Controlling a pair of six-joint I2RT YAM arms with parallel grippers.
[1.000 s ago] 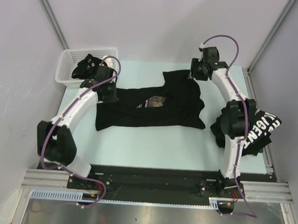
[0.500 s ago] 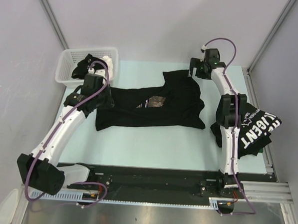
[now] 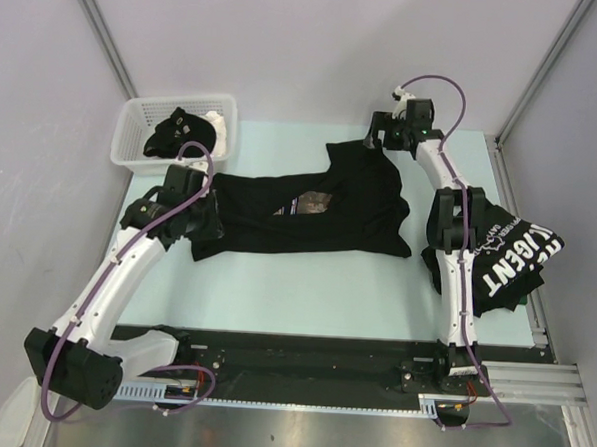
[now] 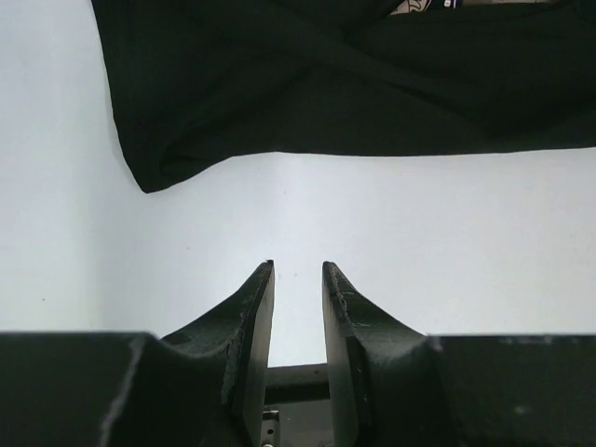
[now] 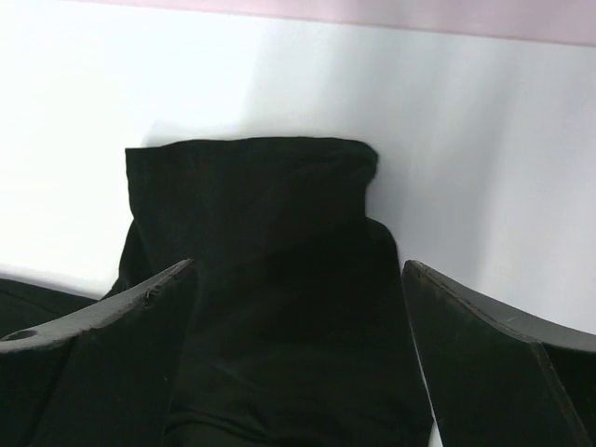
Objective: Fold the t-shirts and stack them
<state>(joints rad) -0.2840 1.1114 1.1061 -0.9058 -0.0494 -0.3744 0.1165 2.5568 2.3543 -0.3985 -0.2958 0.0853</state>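
The only writing that can be read is on the crumpled black t-shirt with big white lettering (image 3: 512, 260), which lies at the right edge of the pale green tabletop (image 3: 295, 283). The letters "LIGENT" show, and the smaller white line beside them is too fine to make out. The second black t-shirt (image 3: 360, 202) lies spread across the middle of the tabletop. Its rectangular reddish-brown chest print (image 3: 315, 202) carries white script that is too small to read from above (the left wrist view catches only a sliver of it). A white slotted plastic basket (image 3: 133, 140) stands at the far left corner with a dark bundle of cloth (image 3: 173, 132) inside.

Compared with half a second ago, the left arm has swung nearer and higher. The left gripper (image 4: 298, 270) now sits by the spread shirt's left end. Its fingers are all but closed, with only a narrow slit between them and nothing in it. Bare tabletop lies beneath the fingers and the shirt's corner just beyond. The right gripper (image 5: 298, 264) has edged a little to the left, toward the far edge. Its fingers are spread wide on either side of a folded black flap at that shirt's far end, and they grip nothing. Neither shirt has shifted.
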